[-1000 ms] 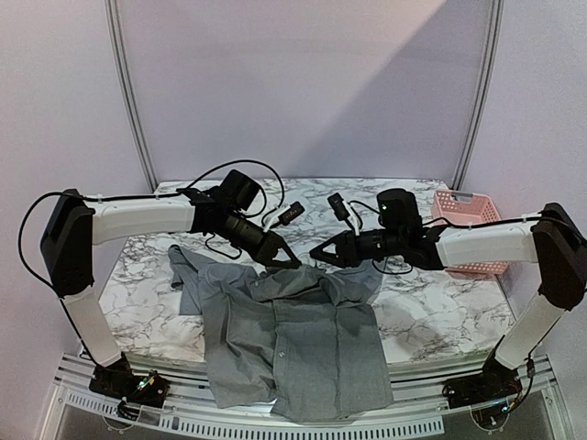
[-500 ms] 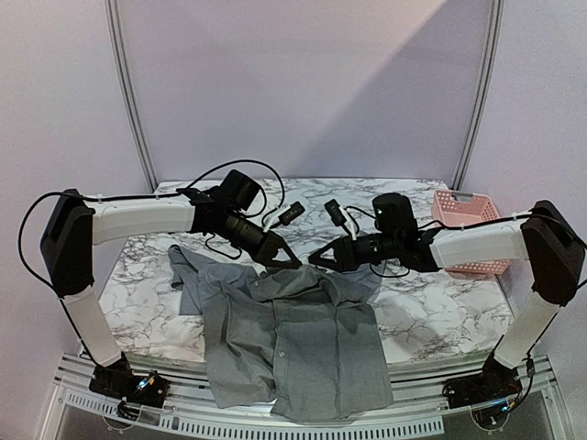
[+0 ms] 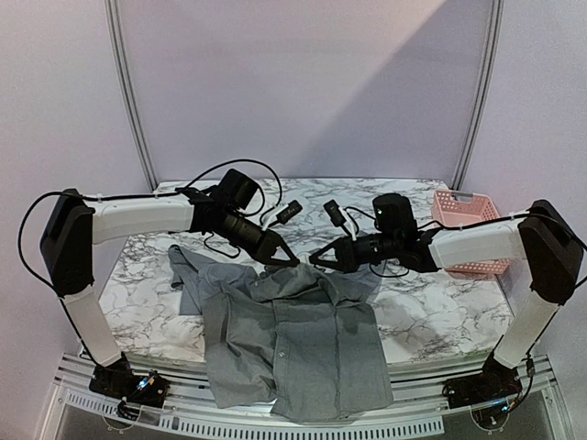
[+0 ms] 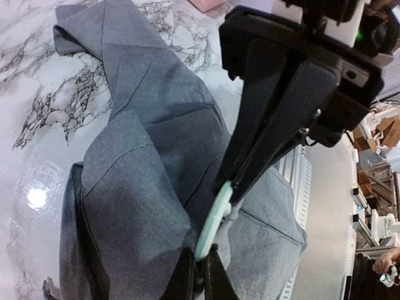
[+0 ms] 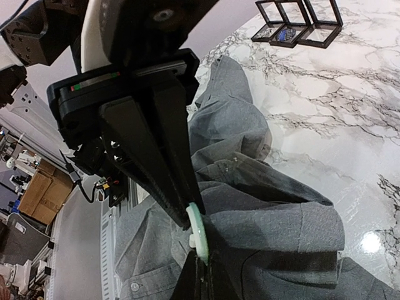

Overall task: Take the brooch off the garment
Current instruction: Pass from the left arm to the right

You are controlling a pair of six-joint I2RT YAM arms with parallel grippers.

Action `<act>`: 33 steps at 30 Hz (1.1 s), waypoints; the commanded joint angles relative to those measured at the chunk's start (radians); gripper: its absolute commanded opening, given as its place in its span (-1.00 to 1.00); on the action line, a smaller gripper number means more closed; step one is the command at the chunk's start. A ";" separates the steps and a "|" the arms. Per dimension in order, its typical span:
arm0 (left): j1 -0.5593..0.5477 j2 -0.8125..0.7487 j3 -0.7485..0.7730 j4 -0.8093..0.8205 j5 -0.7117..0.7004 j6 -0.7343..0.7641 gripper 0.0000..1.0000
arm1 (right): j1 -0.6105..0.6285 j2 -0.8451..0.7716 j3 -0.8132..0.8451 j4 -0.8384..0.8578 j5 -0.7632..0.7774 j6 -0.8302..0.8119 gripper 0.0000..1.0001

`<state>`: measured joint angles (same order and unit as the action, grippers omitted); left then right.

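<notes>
Left claw (image 4: 201, 273), right claw (image 5: 201, 270): brooch (image 4: 212, 215) edge-on

grey shirt (image 3: 303, 339): lying buttons-up, collar bunched and lifted | brooch (image 4: 211, 220): pale green disc, edge-on at the collar

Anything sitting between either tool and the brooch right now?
Nothing visible. The left tool and the right tool each pinch the pale green brooch edge-on, from opposite ends. Folds of the grey garment bunch around it, but none shows between tool and brooch in the wrist views.
</notes>
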<state>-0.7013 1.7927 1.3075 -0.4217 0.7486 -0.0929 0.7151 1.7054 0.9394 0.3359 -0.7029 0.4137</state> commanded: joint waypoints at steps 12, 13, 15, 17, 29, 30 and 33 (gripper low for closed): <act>0.005 -0.053 -0.019 0.063 -0.074 -0.022 0.39 | 0.024 -0.085 -0.018 -0.064 0.239 -0.048 -1.00; 0.005 -0.053 -0.016 0.053 -0.074 -0.014 0.41 | 0.029 -0.092 -0.017 -0.075 0.269 -0.055 -1.00; 0.003 -0.051 -0.011 0.038 -0.081 -0.001 0.43 | 0.039 -0.105 -0.013 -0.095 0.314 -0.071 -1.00; 0.002 -0.046 -0.008 0.029 -0.087 0.003 0.39 | 0.045 -0.110 -0.005 -0.117 0.338 -0.087 -1.00; -0.040 0.005 0.016 -0.012 -0.126 0.016 0.14 | 0.080 -0.098 0.041 -0.184 0.429 -0.131 -1.00; -0.044 0.005 0.015 -0.014 -0.133 0.016 0.15 | 0.081 -0.095 0.045 -0.188 0.435 -0.131 -1.00; -0.059 0.008 0.018 -0.026 -0.180 0.024 0.15 | 0.086 -0.088 0.054 -0.196 0.442 -0.134 -1.00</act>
<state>-0.7330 1.7786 1.3045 -0.4206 0.6273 -0.0841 0.7895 1.6184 0.9592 0.1711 -0.2993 0.3000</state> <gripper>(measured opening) 0.574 0.011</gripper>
